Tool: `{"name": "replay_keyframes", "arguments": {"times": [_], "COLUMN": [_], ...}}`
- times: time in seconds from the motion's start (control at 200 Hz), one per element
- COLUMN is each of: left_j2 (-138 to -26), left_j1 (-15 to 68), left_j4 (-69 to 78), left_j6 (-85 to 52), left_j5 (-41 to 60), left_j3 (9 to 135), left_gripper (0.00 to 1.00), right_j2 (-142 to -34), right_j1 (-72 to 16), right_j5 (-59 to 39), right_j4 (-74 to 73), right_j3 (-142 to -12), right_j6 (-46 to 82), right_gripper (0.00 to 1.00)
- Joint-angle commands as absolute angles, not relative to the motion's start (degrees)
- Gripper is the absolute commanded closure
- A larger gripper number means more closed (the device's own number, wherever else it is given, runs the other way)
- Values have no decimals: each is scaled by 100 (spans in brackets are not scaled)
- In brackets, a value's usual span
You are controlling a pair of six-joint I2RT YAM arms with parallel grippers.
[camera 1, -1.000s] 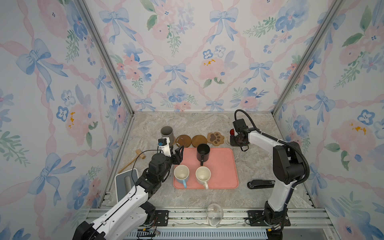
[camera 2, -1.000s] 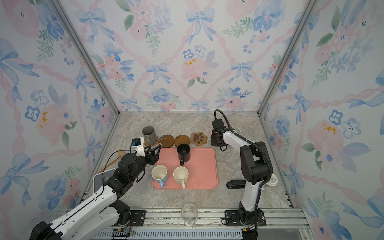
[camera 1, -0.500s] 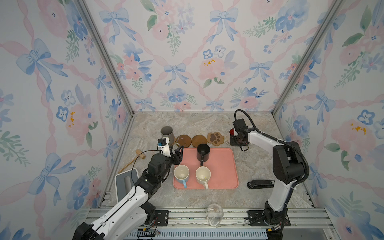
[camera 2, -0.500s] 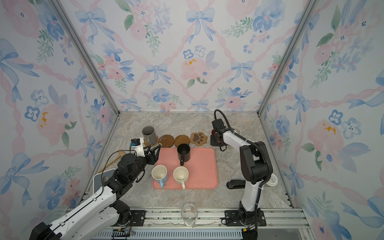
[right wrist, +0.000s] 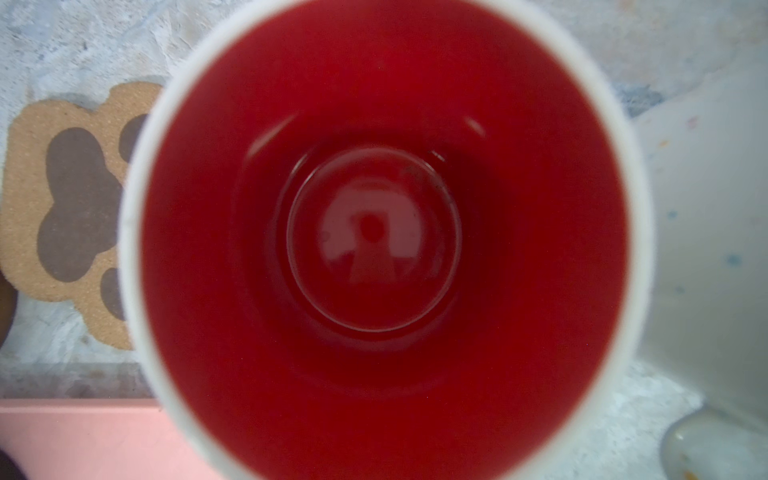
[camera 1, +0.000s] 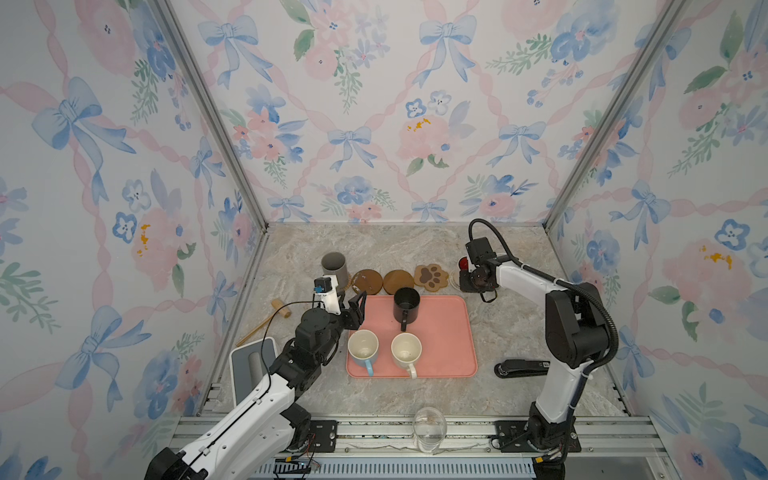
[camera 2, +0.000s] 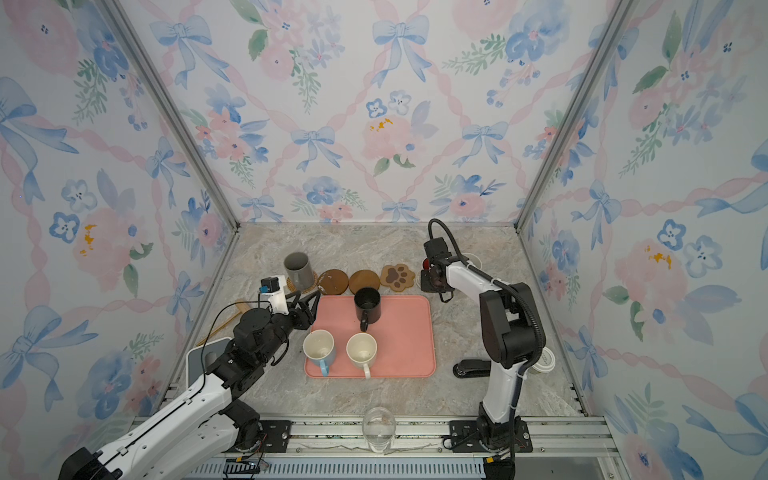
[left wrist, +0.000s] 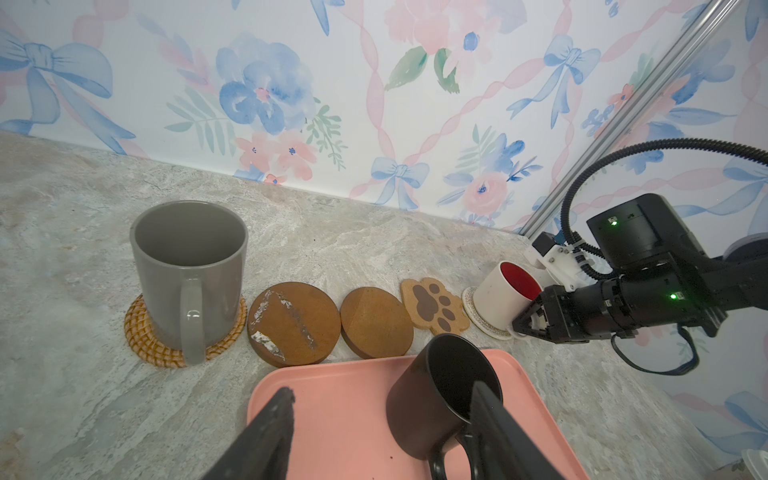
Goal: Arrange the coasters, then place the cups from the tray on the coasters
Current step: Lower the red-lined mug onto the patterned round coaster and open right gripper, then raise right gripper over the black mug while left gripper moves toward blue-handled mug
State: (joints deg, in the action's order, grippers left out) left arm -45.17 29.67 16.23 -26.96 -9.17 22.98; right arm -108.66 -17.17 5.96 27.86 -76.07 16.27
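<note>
The pink tray (camera 1: 444, 332) holds a black cup (camera 1: 406, 305), a pale blue cup (camera 1: 363, 348) and a cream cup (camera 1: 406, 349). Behind it run the coasters: a rattan coaster (left wrist: 141, 336) under the grey cup (left wrist: 187, 266), two brown rounds (left wrist: 295, 322) (left wrist: 376, 322), a paw-print coaster (left wrist: 432, 307) and a white woven coaster (left wrist: 478, 318). On that last one the white cup with red inside (left wrist: 505, 297) leans, my right gripper (left wrist: 523, 324) shut at its near side. Another white cup (right wrist: 706, 208) stands beside it. My left gripper (left wrist: 382, 390) is open over the tray's far left corner, next to the black cup.
A clear glass (camera 1: 430, 422) stands on the front rail. A black stapler (camera 1: 519, 368) lies right of the tray. A wooden mallet (camera 1: 270, 320) and a white-and-grey box (camera 1: 251, 365) lie at the left wall.
</note>
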Motion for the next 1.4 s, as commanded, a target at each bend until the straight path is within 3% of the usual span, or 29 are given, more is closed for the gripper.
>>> {"name": "replay_keyframes", "arguments": {"times": [0.0,0.275,0.58,0.975,1.395], "left_j2": [-4456,-4439,-4438,-4392,-4221], "left_j1": [3004,2997,2997,2998,2998], "left_j4": [1719,1711,1712,1697,1491], "left_j6": [-2555,-2549,-2537,-2531,-2626], "left_j5": [-1007,-1006,-1020,-1008,-952], "left_j3": [2214,2199,2210,2201,2250], "left_gripper": [36,36,36,36,36], "right_j2": [-10819,-10751,-10345,-9204,-8268], "right_j1": [-1660,-1661,-1661,-1790,-2859], "right_j5": [554,527,523,610,1511], "right_j4": [2786,2760,2803,2916,3268], "right_j3": [-7541,-7458,-7280,-6705,-6564], "right_j6": [1626,1620,1641,1814,2025], "right_gripper": [77,62,38,31,27]}}
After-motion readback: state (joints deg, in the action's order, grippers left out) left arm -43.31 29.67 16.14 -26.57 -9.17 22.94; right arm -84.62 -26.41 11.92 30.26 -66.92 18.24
